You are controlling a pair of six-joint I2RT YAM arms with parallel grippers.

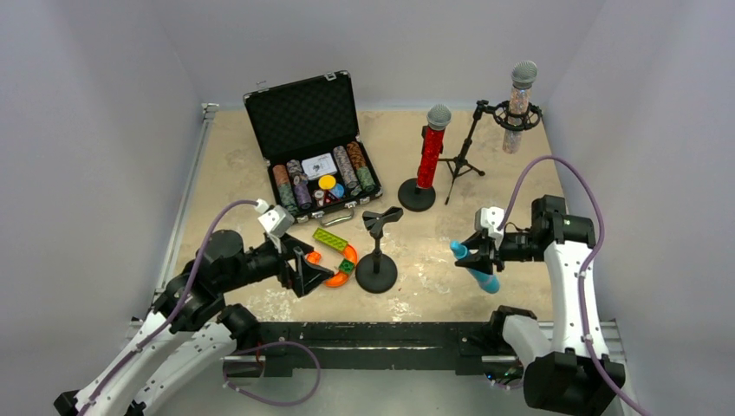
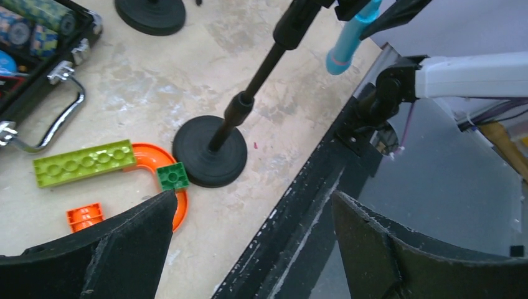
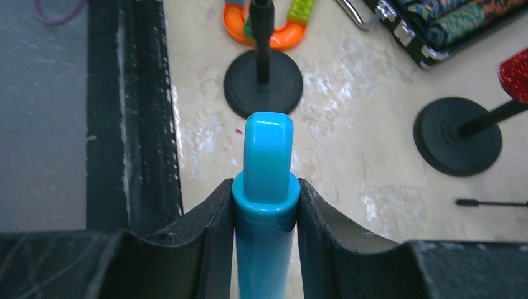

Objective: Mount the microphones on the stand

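Light-blue microphone (image 3: 268,156), clamped in the right gripper (image 3: 266,205), is not yet on the empty stand (image 1: 377,270); red glitter microphone (image 1: 428,156) and silver-pink microphone (image 1: 517,108) are mounted. Left gripper (image 2: 252,237) gapes, empty.

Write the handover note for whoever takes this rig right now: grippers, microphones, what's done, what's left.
Left gripper: open and empty, beside the empty stand.
Right gripper: shut on the light-blue microphone, held tilted to the right of that stand.
Done: the red microphone is upright on its round-base stand, and the silver-pink microphone sits in the mount of the tripod.
Left: seat the light-blue microphone in the empty stand's clip, then release.
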